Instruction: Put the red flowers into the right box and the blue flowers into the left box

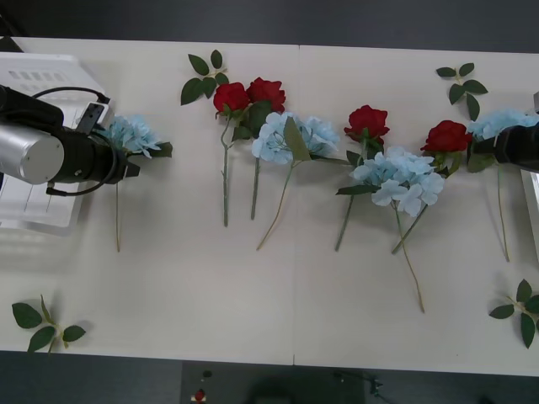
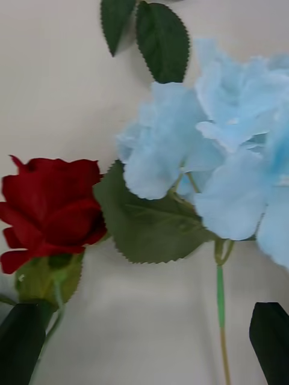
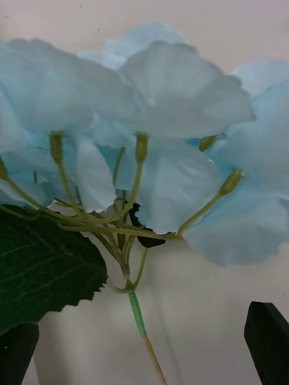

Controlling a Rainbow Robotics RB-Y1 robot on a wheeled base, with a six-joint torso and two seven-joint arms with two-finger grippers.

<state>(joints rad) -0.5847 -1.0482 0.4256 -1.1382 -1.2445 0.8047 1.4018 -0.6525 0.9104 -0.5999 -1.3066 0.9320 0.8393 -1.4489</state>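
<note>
The left gripper (image 3: 144, 343), black fingers (image 3: 268, 343) apart, straddles a pale blue hydrangea cluster (image 1: 130, 135) beside the slotted white basket (image 1: 38, 71); the right gripper (image 2: 144, 343), fingers apart, hovers over another blue cluster (image 1: 504, 122) next to a red rose (image 1: 446, 136) on the white surface (image 1: 185, 286).

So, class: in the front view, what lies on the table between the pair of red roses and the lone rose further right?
A blue flower.

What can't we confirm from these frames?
- The right box: front view, cut off by the edge; contents unseen.
- The left box: front view, the left arm covers most of it.
- Left gripper: fingers straddle a blue flower stem; contact unclear.
- Right gripper: between a red flower and a blue one; target unclear.
</note>
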